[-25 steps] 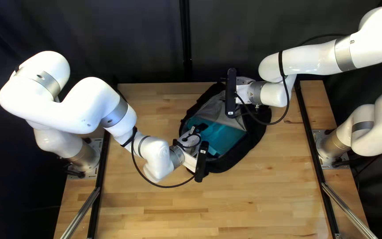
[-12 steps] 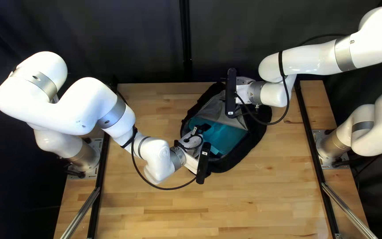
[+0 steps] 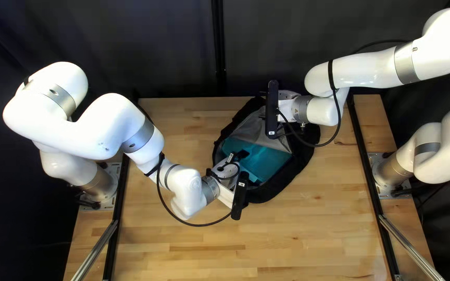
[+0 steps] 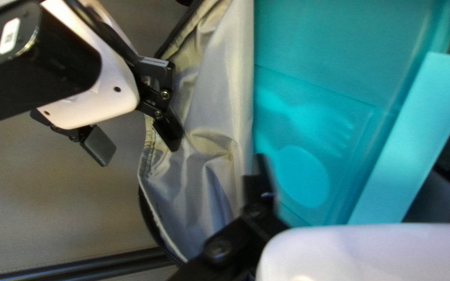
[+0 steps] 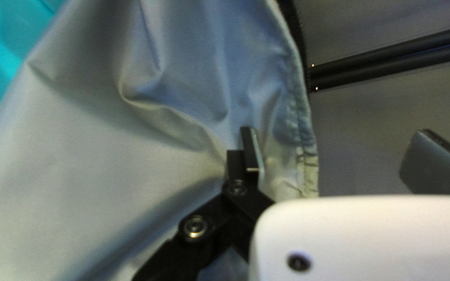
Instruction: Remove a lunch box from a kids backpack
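Well, your left gripper (image 3: 225, 163) is above the near left side of the backpack (image 3: 308, 151), and its two fingers (image 4: 261, 184) stand spread apart, with nothing squeezed by them. The lunch box (image 3: 264, 158), which is of teal color, is inside the backpack, under and ahead of this gripper, and one part of it lies between the spread fingers. If one finger touches it, you cannot tell from these views. In its own wrist view you can see, ahead of the fingers, the shapes of a fork (image 4: 319, 125) and a spoon (image 4: 300, 174) on the lunch box, and at the side a lighter strip (image 4: 412, 145). Your right gripper (image 3: 286, 108) is at the far side of the backpack, and it also has its fingers (image 5: 251, 151) wide from each other. One finger is against the gray lining (image 5: 105, 135), the other is outside, apart from the cloth, so the backpack's rim passes between them without being pinched. Under everything you have the wooden table (image 3: 298, 234), and behind the right gripper hangs the dark curtain (image 3: 131, 47).
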Robot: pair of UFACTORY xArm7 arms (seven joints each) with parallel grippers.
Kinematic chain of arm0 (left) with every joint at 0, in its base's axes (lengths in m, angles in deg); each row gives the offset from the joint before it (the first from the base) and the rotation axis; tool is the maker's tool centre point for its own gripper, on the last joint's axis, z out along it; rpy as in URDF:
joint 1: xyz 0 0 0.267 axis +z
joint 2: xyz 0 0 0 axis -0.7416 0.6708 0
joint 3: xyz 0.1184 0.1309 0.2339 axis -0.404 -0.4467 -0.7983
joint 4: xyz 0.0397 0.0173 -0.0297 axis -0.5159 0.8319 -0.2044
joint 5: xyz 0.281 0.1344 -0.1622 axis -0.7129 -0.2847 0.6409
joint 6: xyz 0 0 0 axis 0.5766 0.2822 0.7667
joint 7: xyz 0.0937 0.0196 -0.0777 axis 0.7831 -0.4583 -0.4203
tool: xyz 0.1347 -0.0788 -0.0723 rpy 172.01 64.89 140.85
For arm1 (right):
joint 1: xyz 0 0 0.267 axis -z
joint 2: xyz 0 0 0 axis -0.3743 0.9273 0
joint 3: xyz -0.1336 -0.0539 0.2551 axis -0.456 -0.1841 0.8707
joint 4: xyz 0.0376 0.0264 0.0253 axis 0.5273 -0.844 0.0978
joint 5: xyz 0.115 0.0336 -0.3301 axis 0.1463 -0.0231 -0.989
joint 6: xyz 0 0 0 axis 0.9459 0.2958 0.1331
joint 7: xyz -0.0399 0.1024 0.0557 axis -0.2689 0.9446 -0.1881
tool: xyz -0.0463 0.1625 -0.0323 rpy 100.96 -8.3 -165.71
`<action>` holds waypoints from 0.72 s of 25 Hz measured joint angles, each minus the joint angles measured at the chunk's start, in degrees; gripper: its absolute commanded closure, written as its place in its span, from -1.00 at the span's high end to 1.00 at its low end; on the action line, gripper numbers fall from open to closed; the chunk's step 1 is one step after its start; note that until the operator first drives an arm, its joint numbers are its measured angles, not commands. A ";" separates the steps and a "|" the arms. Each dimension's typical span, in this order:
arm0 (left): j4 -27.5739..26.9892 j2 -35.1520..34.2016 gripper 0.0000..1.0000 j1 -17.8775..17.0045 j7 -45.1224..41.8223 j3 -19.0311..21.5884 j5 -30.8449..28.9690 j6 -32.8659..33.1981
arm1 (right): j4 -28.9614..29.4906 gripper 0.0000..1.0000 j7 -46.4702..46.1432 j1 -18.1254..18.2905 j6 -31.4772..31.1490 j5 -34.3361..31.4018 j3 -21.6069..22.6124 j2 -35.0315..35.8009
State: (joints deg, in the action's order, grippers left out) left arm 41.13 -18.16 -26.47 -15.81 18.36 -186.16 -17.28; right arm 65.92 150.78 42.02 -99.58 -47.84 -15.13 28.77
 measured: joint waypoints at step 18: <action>0.85 -5.51 -0.98 0.04 5.47 1.93 6.71 2.19 | 0.00 1.00 0.00 0.00 0.00 0.00 0.00 0.00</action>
State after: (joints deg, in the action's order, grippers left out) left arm 41.98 -23.67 -26.43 -10.34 20.28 -179.45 -15.08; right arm 65.92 150.78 42.02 -99.58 -47.84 -15.13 28.77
